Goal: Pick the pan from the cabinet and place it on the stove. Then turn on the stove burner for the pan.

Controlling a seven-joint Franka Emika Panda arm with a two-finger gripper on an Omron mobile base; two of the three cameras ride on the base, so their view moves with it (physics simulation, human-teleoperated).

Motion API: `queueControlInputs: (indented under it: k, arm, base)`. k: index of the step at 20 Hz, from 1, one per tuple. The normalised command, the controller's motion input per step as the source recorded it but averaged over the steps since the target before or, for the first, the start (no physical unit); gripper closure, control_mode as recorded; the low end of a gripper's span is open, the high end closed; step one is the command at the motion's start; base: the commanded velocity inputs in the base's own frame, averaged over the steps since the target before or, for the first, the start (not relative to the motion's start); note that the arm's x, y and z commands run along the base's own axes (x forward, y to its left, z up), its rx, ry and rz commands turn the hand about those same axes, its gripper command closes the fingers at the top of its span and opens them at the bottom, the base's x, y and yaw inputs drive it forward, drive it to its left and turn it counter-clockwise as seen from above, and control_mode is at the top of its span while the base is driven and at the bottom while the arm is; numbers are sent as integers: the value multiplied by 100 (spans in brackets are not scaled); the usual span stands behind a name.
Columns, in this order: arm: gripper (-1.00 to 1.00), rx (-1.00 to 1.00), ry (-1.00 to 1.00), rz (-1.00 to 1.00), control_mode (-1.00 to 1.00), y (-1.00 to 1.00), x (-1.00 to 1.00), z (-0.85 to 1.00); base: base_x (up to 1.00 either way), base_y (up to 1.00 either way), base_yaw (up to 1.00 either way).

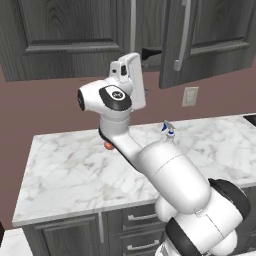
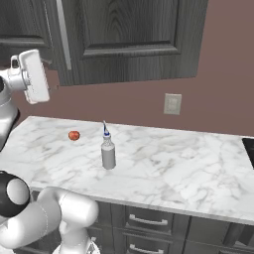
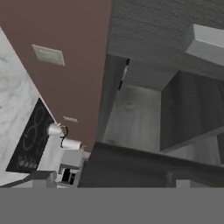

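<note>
The cabinet (image 1: 70,35) hangs above the counter with its right door (image 1: 210,40) swung open. A short dark bar, apparently the pan's handle (image 1: 151,53), pokes out of the gap; the pan's body is hidden. My gripper (image 1: 142,75) is raised just below and left of that gap, close to the cabinet's lower edge. In the hand view, which is rolled, my gripper (image 3: 109,181) is open with nothing between its fingertips (image 3: 41,177), facing the cabinet's bare inside (image 3: 131,113). The stove (image 3: 30,140) lies far off along the counter, and its corner (image 1: 250,119) shows at the right edge.
A spray bottle (image 2: 108,151) and a small red fruit (image 2: 74,135) stand on the marble counter (image 2: 163,168). A wall outlet (image 2: 172,104) sits above it. A small white kettle (image 3: 57,130) stands beside the stove. Drawer units (image 2: 144,221) run under the counter.
</note>
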Motion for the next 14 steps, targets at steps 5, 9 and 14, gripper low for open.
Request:
queueControlInputs:
  k: [5, 9, 14]
  arm:
    - [-100, 0, -7, -10, -100, -15, 12, 10]
    - [-100, 0, -7, -7, -100, -26, 14, 1]
    - [-100, 0, -7, -2, -100, -24, 20, 0]
  base:
    - [0, 0, 0]
    - [0, 0, 0]
    - [0, 0, 0]
